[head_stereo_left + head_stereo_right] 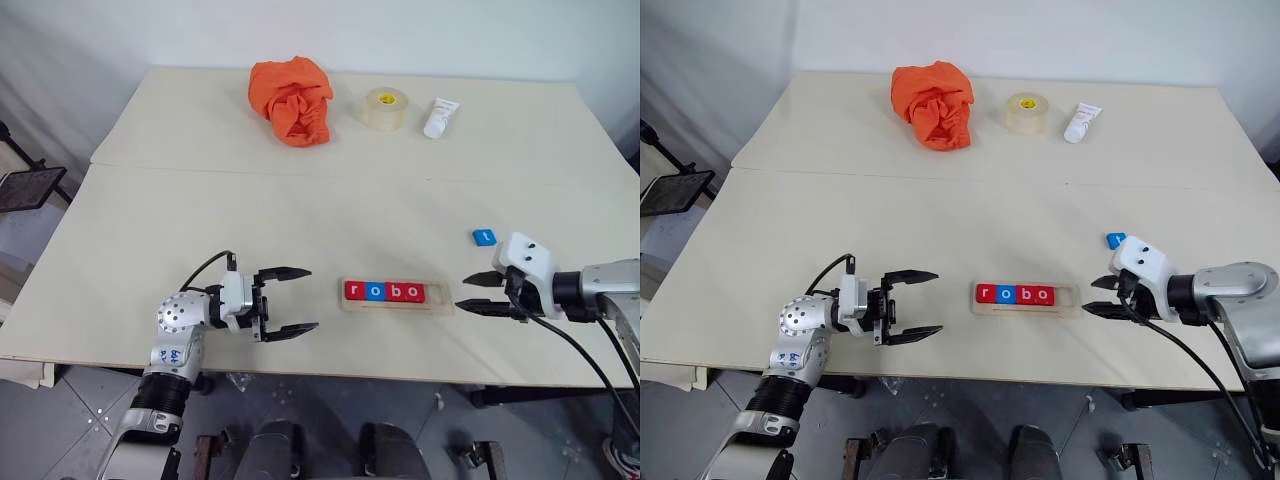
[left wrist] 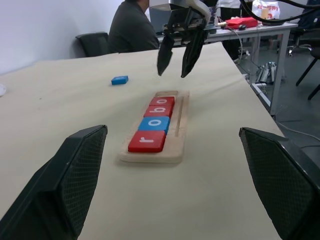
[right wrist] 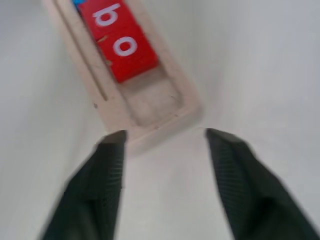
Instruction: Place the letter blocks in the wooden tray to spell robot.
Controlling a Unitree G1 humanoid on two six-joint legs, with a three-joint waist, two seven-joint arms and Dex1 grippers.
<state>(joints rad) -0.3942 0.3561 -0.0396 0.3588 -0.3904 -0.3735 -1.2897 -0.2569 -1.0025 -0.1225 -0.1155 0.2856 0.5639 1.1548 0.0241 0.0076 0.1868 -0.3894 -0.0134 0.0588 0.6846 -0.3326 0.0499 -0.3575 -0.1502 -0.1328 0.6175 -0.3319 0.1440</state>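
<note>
Left eye view has both arms reaching in low over the near edge of the pale table (image 1: 300, 200), one on each side of the wooden tray (image 1: 440, 303). The left arm comes up from below, its wrist bent so the left gripper (image 1: 295, 300) points sideways toward the tray's near end; its two black fingers are spread wide with nothing between them, well short of the tray. The right arm comes in from the right edge, and the right gripper (image 1: 470, 293) points at the tray's other end, tipped steeply downward. Its fingers are parted and hold nothing, their tips just off the tray's end; whether they touch the wood cannot be told.

Four letter blocks (image 1: 384, 291) lie side by side in the tray, reading r, o, b, o: red, blue, red, red. The slot at the tray's right end is bare wood. A fifth block, the blue tile (image 1: 484, 237), lies flat on the table behind the right gripper; its letter is a t. In the right eye view that tile is partly covered by the gripper's white housing.
</note>
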